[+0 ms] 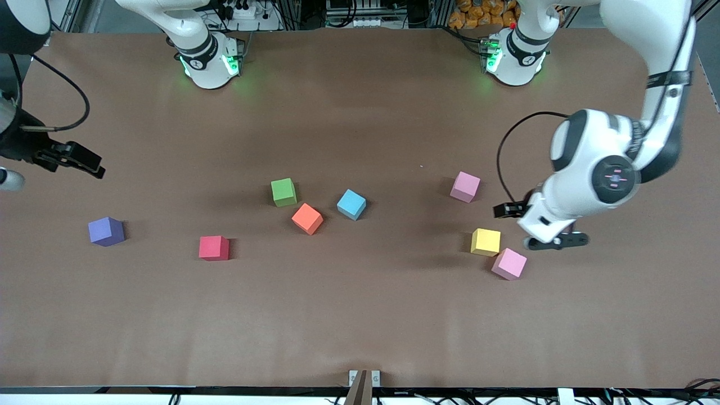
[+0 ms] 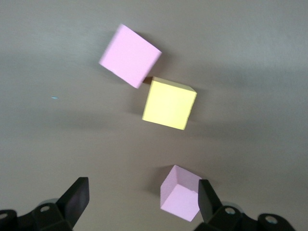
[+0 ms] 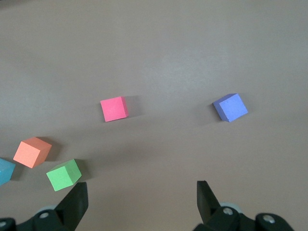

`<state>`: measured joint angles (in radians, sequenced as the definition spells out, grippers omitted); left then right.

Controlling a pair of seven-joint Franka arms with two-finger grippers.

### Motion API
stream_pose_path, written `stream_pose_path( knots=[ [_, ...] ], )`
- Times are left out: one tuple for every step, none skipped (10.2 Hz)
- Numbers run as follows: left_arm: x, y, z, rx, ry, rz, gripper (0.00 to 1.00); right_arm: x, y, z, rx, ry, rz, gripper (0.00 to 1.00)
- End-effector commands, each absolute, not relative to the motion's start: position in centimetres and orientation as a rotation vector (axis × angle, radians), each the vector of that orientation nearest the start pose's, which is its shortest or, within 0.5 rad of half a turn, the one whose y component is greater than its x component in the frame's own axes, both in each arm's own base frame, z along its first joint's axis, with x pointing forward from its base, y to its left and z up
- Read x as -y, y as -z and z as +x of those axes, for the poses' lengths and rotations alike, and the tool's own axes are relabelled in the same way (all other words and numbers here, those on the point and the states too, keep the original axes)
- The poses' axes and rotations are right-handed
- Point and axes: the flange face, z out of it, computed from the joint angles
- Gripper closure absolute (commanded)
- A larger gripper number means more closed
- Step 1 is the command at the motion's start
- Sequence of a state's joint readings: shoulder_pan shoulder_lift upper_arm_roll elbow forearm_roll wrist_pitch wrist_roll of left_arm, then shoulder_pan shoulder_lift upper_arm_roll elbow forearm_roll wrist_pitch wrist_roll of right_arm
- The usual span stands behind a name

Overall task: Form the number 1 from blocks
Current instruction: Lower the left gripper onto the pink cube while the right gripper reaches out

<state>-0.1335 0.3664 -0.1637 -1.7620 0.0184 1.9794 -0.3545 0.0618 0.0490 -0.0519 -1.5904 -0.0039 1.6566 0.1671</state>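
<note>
Blocks: green (image 1: 283, 192), orange (image 1: 307, 218), light blue (image 1: 351, 204) clustered mid-table; red (image 1: 214, 248) nearer camera; pink (image 1: 509, 264) touches yellow cube (image 1: 485, 242). Left gripper (image 1: 554, 242) beside pink, fingers apart; right gripper (image 1: 73, 160) at table edge, fingers apart.

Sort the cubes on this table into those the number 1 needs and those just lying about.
Job: red cube, green cube, orange cube, light blue cube, and either the nearer pink cube or the farther pink cube, cannot tell which.
Lying about: purple cube, yellow cube.
</note>
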Motion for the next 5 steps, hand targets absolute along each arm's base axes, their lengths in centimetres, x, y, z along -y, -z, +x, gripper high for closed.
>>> stream_pose_path(
  knots=[
    [21.0, -31.9, 56.6, 0.104, -0.214, -3.086, 0.00, -1.2, -58.0, 58.5, -0.250, -0.003, -3.144, 0.00],
    [22.5, -31.3, 55.1, 0.071, -0.200, -3.085, 0.00, -1.3, -57.3, 58.9, -0.247, -0.015, -3.145, 0.00],
    [23.3, -30.8, 54.1, 0.031, -0.189, -3.078, 0.00, -1.9, -57.0, 59.2, -0.233, -0.007, -3.147, 0.00],
    [24.3, -30.2, 53.2, -0.047, -0.171, -3.054, 0.00, -1.9, -56.4, 59.5, -0.233, -0.012, -3.147, 0.00],
    [25.6, -29.1, 51.8, -0.139, -0.157, -3.033, 0.00, -1.9, -56.3, 59.7, -0.232, -0.002, -3.147, 0.00]
  ],
)
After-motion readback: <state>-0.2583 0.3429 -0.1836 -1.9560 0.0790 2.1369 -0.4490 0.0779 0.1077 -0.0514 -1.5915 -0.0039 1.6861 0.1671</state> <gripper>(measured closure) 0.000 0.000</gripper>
